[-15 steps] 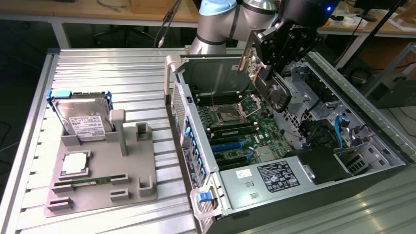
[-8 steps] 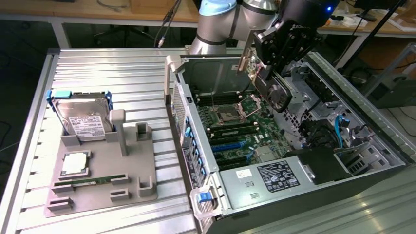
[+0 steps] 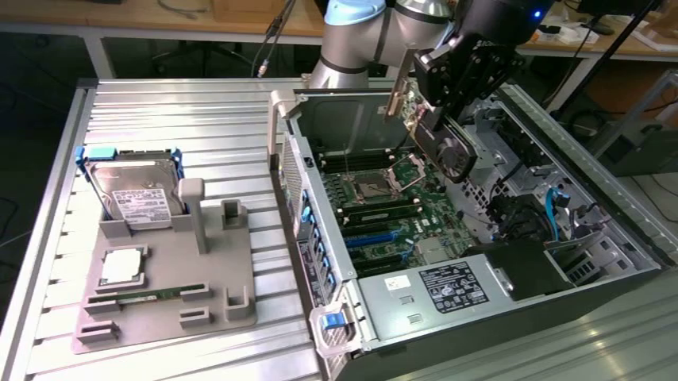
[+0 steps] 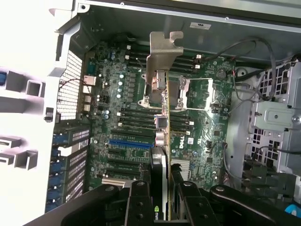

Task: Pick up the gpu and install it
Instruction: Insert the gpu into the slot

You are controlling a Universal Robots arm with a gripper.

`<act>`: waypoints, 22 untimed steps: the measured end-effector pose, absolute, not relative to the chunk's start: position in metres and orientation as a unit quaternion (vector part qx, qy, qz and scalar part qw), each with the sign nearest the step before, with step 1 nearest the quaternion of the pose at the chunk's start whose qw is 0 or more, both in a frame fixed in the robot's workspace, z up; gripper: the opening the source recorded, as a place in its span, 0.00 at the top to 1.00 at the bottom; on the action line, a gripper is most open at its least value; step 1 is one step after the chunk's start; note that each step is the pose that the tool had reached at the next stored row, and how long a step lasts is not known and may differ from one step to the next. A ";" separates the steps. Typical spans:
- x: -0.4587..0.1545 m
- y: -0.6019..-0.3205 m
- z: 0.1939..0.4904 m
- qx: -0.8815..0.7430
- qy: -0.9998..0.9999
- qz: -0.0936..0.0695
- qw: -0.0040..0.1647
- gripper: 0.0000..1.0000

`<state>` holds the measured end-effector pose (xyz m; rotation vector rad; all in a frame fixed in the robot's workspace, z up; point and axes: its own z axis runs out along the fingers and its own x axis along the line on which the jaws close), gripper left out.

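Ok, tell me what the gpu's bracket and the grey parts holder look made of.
The gpu bracket: bare silver metal, likely stamped steel, judging by its dull sheen and bent tab. The grey parts holder: matte plastic, possibly printed; flat, shineless, blocky posts.

Exterior high — wrist close over motherboard (image 4: 123, 96).

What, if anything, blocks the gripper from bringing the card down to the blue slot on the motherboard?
Probably nothing, so likely yes. The gripper holds the card edge-on over the motherboard in the open case, and the blue slot lies bare, with no cable crossing it.
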<state>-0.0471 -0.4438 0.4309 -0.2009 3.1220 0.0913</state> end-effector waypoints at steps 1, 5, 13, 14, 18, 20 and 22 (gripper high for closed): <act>-0.047 -0.444 0.431 -0.066 0.997 0.029 0.006 0.73; -0.047 -0.444 0.431 -0.071 0.997 0.029 0.006 0.73; -0.047 -0.444 0.431 -0.081 0.996 0.029 0.005 0.73; -0.047 -0.444 0.431 -0.082 0.996 0.029 0.005 0.73; -0.047 -0.444 0.431 -0.087 0.996 0.029 0.005 0.73; -0.047 -0.444 0.431 -0.089 0.996 0.029 0.005 0.73; -0.047 -0.444 0.431 -0.091 0.995 0.029 0.005 0.73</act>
